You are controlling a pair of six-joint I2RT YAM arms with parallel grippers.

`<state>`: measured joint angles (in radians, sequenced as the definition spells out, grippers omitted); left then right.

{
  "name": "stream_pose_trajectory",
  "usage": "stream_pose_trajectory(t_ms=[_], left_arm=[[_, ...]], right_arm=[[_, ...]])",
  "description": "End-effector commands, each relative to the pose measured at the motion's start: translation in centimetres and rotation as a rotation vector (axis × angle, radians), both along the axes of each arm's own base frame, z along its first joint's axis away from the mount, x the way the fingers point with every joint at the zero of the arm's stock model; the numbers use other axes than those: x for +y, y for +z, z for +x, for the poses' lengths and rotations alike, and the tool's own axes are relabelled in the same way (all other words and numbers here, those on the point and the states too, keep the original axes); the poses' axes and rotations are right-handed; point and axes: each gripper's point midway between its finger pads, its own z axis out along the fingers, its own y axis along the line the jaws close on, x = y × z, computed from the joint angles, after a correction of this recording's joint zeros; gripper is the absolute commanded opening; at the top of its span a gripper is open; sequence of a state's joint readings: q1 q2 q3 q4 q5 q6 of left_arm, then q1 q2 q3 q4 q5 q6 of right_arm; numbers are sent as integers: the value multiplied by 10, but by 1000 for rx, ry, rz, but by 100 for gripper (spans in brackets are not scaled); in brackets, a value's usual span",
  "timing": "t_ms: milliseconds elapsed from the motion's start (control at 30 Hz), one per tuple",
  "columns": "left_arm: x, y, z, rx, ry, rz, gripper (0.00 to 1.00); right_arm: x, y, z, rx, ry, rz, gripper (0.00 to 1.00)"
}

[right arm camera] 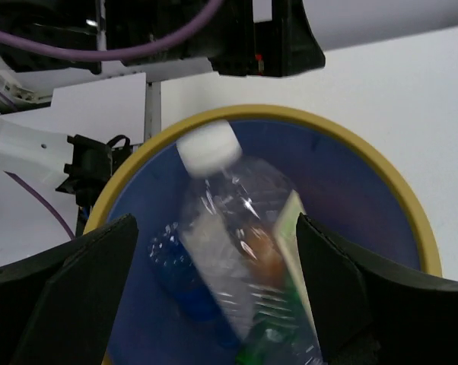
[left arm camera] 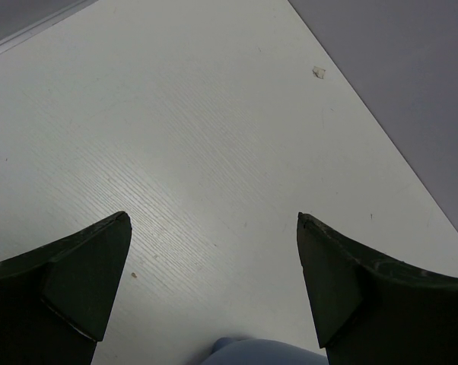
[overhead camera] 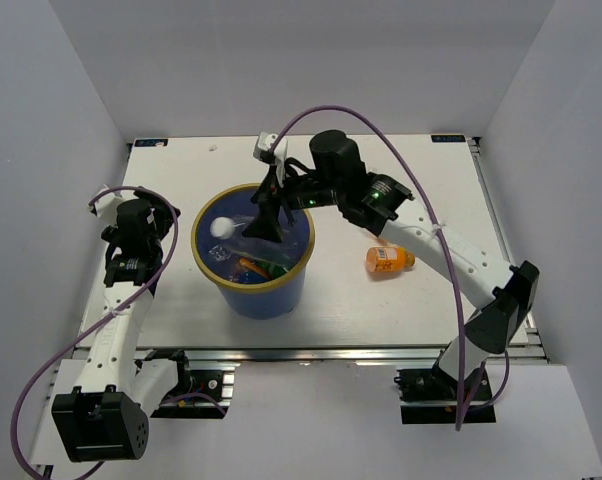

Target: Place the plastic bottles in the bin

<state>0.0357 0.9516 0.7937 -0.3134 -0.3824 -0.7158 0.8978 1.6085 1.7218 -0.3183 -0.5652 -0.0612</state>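
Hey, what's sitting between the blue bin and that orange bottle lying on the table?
Nothing. In the top view, the stretch of table between the bin and the orange bottle is bare white surface.

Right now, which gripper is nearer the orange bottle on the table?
Right. The right gripper hangs over the bin; the orange bottle lies right of it. The left gripper is left of the bin.

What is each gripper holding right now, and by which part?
Nothing. The left gripper is open over the table; the right gripper is open above the bin, spread wider than the clear bottle below it.
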Motion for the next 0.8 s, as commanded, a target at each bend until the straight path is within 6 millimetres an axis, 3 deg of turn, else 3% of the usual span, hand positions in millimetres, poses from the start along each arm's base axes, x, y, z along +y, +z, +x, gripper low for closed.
stream_pose_trajectory(t_ms=[0,100,167,200,267,300,367,400,467,500,533,567,667,767], left_arm=[[0,11,-2,-31,2,-3,98],[1,14,-3,-39,5,-1,98],[1,15,-4,-44,7,-2,98],[1,14,-4,-42,8,-1,98],[1,14,-4,-42,8,-1,98],[2,14,-4,-42,10,-1,98],[2,12,-4,-38,14,1,98],[3,12,-4,-38,15,2,98],[2,12,-3,-41,11,0,98],[1,12,-2,-42,6,0,98],[1,11,-2,-41,4,-3,98],[-1,11,-1,-44,-6,-7,98],[-3,9,2,-37,-19,-12,98],[-4,5,3,-28,-24,-13,98]], right_arm=[[-15,65,-13,-98,18,109,89],[-27,75,-9,-118,-46,121,89],[-42,77,6,-94,-137,124,89],[-54,77,10,-78,-180,128,89],[-83,70,39,-27,-328,130,89],[-101,53,42,59,-402,121,89],[-141,27,74,128,-623,109,89],[-160,-7,75,200,-712,71,89],[-199,-51,93,241,-936,3,89],[-213,-69,91,262,-1006,-21,89],[-225,-113,88,334,-1071,-97,89],[-240,-136,84,360,-1138,-161,89],[-280,-182,73,384,-1289,-359,89],[-308,-197,68,312,-1352,-489,89]])
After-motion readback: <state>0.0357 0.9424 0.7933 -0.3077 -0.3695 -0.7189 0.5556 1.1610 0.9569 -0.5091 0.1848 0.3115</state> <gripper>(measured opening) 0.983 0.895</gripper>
